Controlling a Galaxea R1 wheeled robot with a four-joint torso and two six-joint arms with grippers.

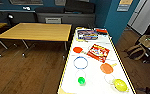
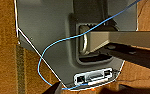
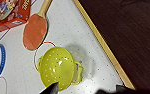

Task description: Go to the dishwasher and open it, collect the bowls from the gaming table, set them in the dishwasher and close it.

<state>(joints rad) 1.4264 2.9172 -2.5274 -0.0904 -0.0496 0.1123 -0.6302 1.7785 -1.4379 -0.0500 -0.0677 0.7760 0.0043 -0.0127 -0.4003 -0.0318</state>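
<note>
Hovering over a yellow perforated plastic bowl (image 3: pixel 58 67) standing upright near the white tabletop's (image 1: pixel 96 75) yellow edge, the right end effector (image 3: pixel 83 90) shows dark tips; whether they are spread or closed I cannot tell. Beside the bowl lies an orange paddle (image 3: pixel 35 31), then a red game box (image 3: pixel 12 11).

Office break room, gaming table (image 1: pixel 96 75), board-game boxes (image 1: pixel 98 52), wooden table (image 1: pixel 36 31)
</note>
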